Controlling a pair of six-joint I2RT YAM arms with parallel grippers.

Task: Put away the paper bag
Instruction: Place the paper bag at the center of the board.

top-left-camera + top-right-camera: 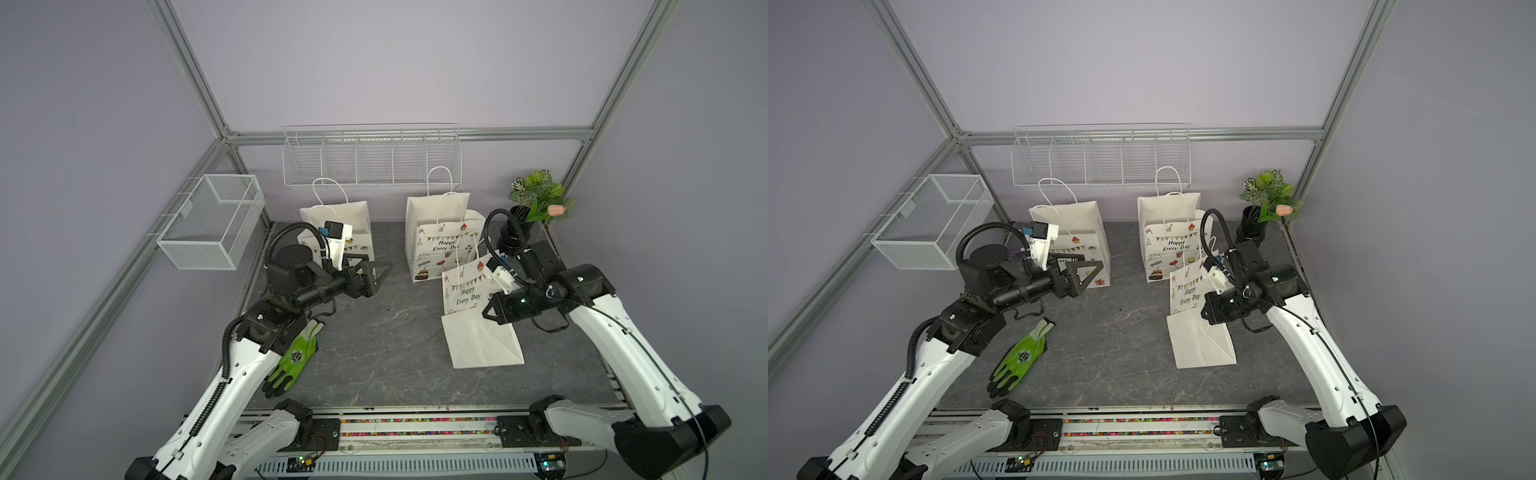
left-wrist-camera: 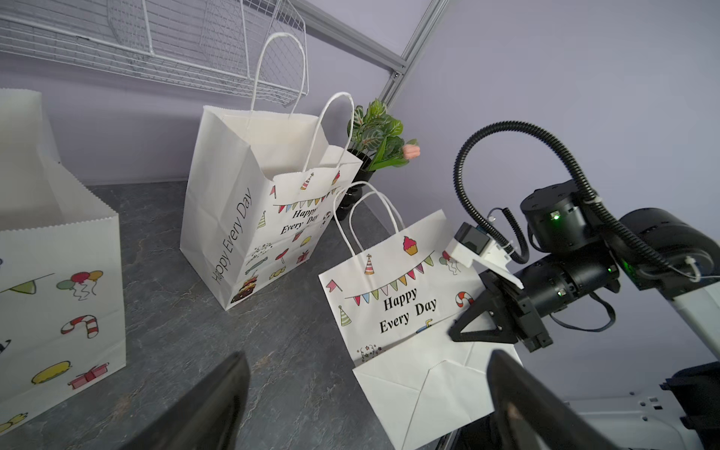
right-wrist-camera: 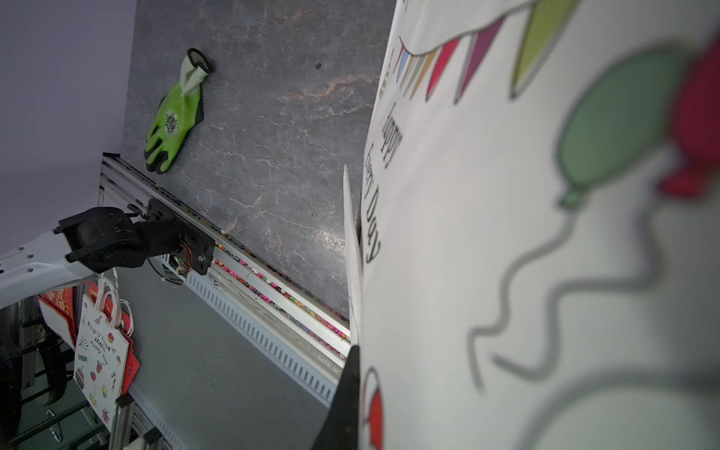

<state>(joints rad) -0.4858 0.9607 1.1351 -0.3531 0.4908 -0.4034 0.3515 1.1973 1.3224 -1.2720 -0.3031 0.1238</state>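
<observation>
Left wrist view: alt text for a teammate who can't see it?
The right gripper is shut on the edge of a flattened paper bag, propping its printed face up, its folded base above the table. An open bag stands behind it, a second open bag nearer the camera; the open left gripper frames the foreground.
</observation>
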